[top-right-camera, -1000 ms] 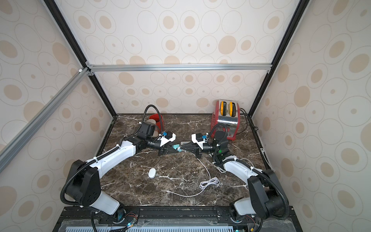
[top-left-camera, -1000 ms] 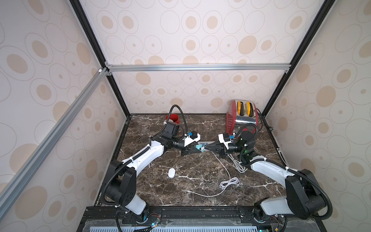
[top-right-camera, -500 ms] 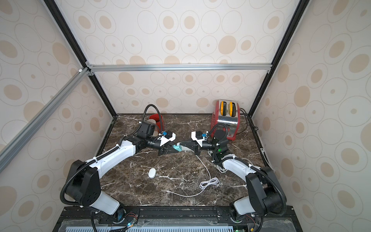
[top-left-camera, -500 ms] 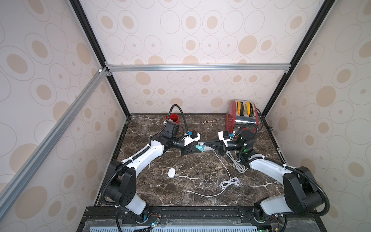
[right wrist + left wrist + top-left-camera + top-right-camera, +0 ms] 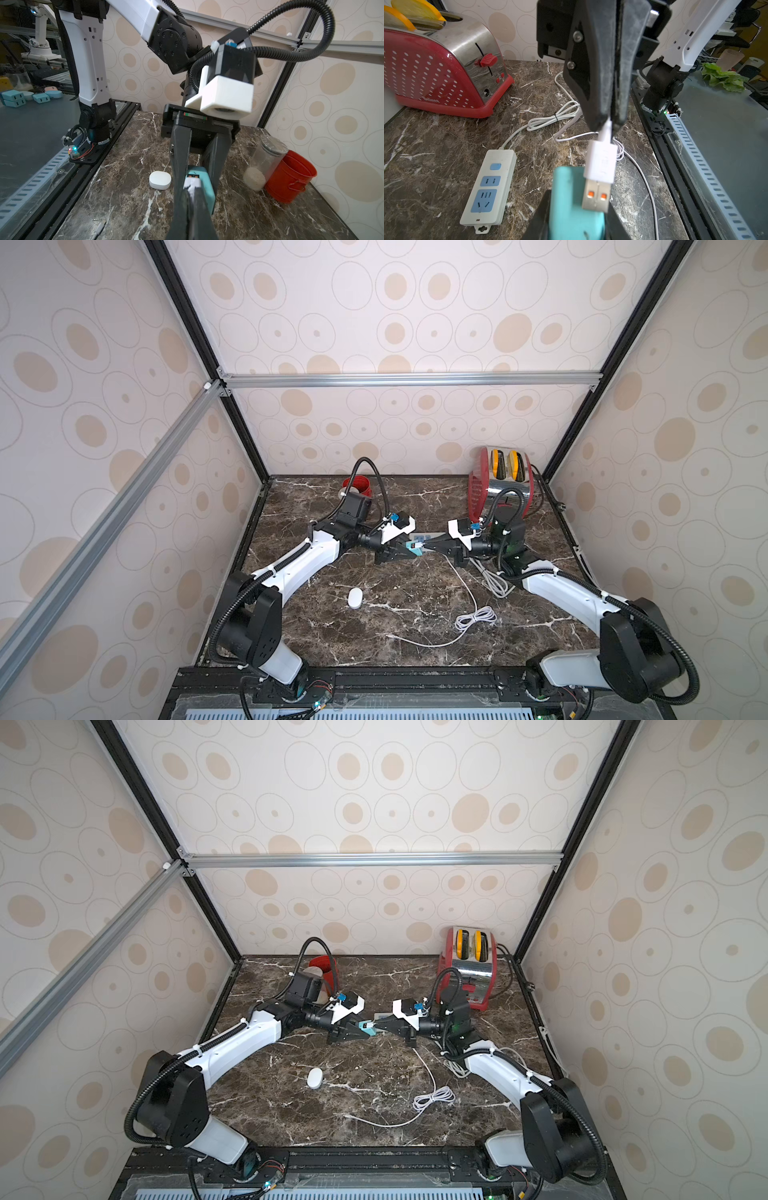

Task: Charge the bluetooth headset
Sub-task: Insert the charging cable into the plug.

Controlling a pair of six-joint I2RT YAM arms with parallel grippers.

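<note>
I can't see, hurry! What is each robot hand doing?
Left gripper: shut on the teal charger.
Right gripper: shut on the white USB plug.

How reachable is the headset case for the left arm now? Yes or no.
Probably not yet. The headset case lies unobstructed on the marble near that arm, but the left gripper is shut on the teal adapter and must release it first.

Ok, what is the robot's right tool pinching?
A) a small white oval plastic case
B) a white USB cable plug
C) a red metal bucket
B: the right tool is shut on the white USB cable plug, close to the teal cube charger.
</note>
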